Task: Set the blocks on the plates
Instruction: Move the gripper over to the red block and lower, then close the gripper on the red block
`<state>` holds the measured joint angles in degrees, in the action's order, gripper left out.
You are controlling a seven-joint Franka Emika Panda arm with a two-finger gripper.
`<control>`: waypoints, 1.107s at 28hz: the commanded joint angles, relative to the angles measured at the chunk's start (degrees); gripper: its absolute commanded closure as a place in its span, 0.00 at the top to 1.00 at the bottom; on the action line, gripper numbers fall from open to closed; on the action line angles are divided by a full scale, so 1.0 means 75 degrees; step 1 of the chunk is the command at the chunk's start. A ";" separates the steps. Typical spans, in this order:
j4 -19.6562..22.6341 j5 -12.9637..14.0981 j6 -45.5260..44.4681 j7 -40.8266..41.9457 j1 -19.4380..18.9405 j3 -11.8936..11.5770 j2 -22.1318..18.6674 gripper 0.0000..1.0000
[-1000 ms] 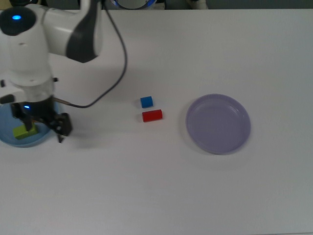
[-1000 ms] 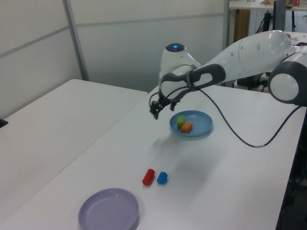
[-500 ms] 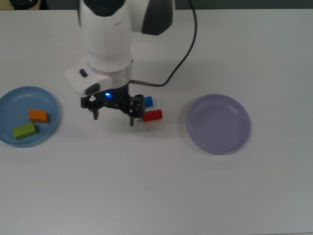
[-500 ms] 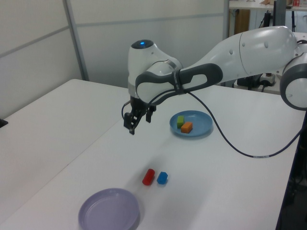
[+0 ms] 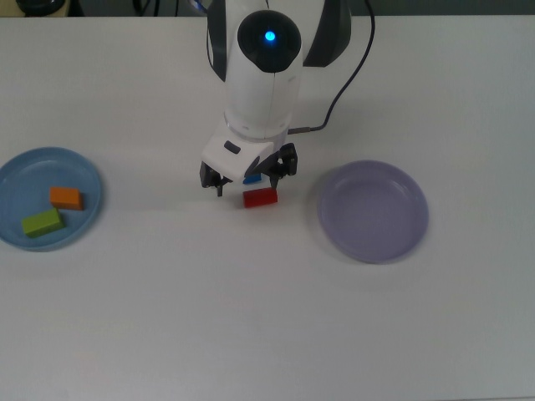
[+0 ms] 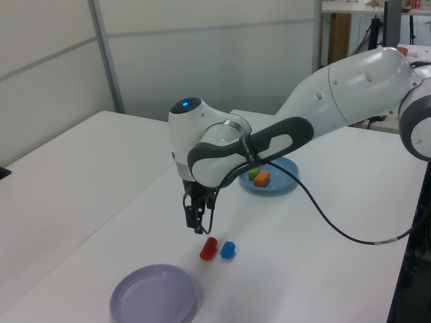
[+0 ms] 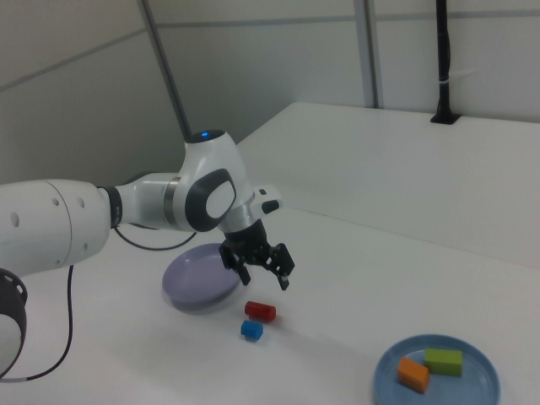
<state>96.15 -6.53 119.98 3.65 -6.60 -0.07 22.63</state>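
Near mid-table, between the two plates: red block [image 5: 260, 197] and blue cube [image 5: 252, 179], just beside each other, both loose on the table [image 5: 251, 317]. Gripper [image 7: 258, 265] hangs above the pair with fingers spread wide, holding nothing.

Already placed: green block [image 5: 42, 222] and orange block [image 5: 66, 198], both on the light blue plate [image 5: 17, 171] at the top view's left edge. Lavender plate [image 5: 372, 211] lies bare, near the loose pair on the top view's right.

Risks, judged:
- Red and blue sit so close that a finger descending for one would likely strike or shove the other; a wide-spread gripper could straddle both.
- The red block looks rounded along its length in the left view, so a nudge may set it rolling.
- A tilted or off-centre pinch could let a block twist out of the fingers during carry.

Open room: broad bare table lies on every side of the pair except toward each other. The path to the lavender plate is short and unobstructed, well away from any table edge. The light blue plate sits close to the frame limit in the top view.
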 commanded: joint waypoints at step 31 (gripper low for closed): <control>0.0352 -0.0020 0.0234 0.1471 -0.0186 0.0068 0.0474 0.40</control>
<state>98.60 -6.53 120.62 15.70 -7.91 0.62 26.46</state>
